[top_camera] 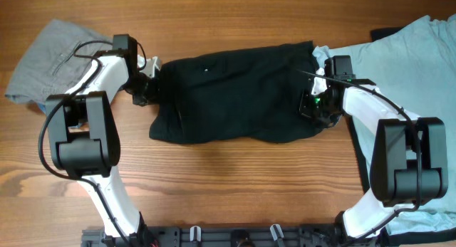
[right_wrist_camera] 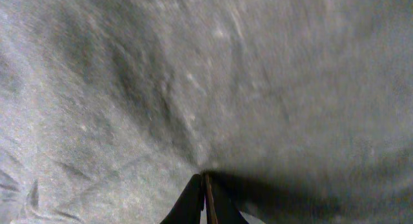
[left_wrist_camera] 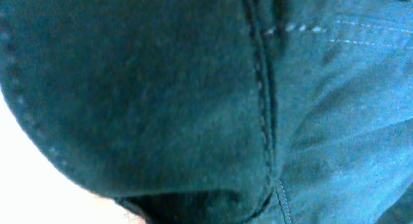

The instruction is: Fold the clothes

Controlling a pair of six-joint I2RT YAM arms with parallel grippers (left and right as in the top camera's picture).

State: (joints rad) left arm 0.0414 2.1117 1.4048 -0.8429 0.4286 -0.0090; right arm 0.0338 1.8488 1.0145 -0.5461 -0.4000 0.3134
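While both arms meet the black cloth [top_camera: 228, 97] at opposite ends, it lies stretched across the middle of the table [top_camera: 214, 176]. The right gripper [right_wrist_camera: 204, 186] looks pinched tight on a pucker of fabric. The left gripper [top_camera: 144, 87] is at the cloth's edge, but its opening cannot be told. A thin pinch may slip mid-fold, leaving the fold skewed.

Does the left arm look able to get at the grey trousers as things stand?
Probably yes: the grey trousers lie uncovered beside the left gripper, nothing between, though it sits at the edge of the black cloth and may be gripping it.
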